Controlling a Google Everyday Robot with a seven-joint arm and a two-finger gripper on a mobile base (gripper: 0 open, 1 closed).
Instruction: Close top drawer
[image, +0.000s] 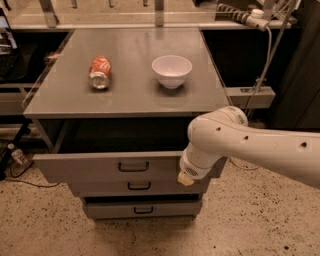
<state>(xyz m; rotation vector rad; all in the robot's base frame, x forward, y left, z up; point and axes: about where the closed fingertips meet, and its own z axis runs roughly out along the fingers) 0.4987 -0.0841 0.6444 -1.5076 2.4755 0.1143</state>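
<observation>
Because the wide grey metal top drawer (80, 167) stands pulled out, the white arm's gripper (186, 177) sits at its front's right end, apparently to push; its grip state cannot be told.

No legible text; red can (100, 72) print unreadable. Gripper (186, 177) at top drawer (80, 167) front, right of handle (133, 166).

The single camera looks down from above and in front of the desk (135, 97), fairly near; top drawer (100, 167) at 7 o'clock, pincer (186, 178) at 5 o'clock.
</observation>
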